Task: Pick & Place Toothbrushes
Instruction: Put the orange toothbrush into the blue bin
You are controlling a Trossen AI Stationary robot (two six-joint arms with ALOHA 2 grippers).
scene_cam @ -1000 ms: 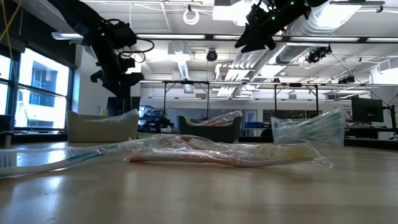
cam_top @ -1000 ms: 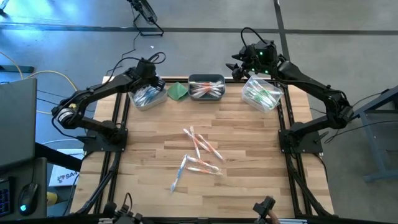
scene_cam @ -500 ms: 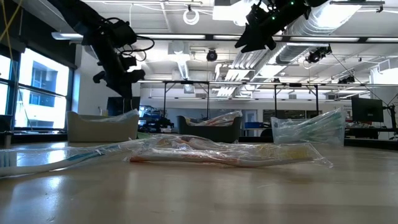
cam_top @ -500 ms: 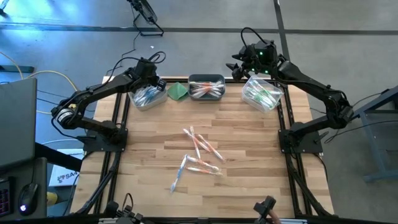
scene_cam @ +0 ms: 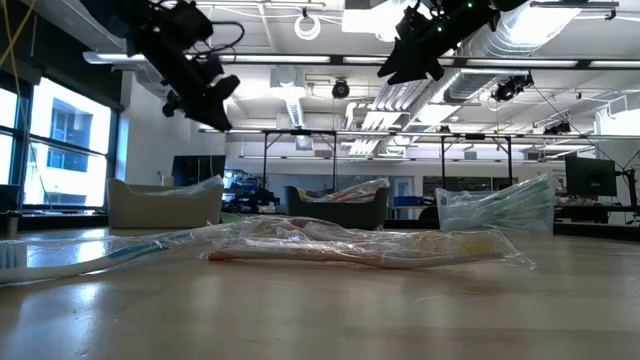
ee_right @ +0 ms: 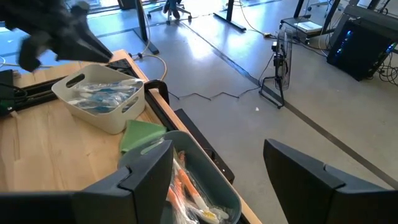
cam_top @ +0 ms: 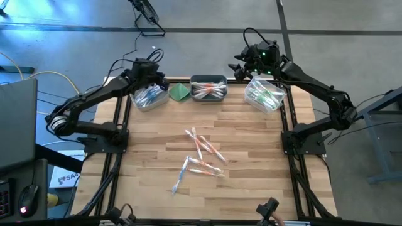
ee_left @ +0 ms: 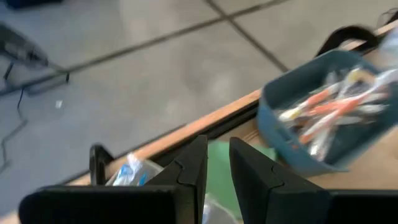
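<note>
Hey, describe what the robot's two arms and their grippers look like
Both arms are dark, slim and jointed, with black cables running along them. The left gripper has two flat, black, wedge-shaped fingers. The right gripper has broader black fingers; green lights glow by its wrist.

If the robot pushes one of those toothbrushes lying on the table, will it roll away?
Probably not far. The toothbrushes look sealed in flat, crinkly clear wrappers, so they'd likely slide, not roll. They look thin and light, so a nudge may spin one. The shiny wrap could be slippery to pinch.
</note>
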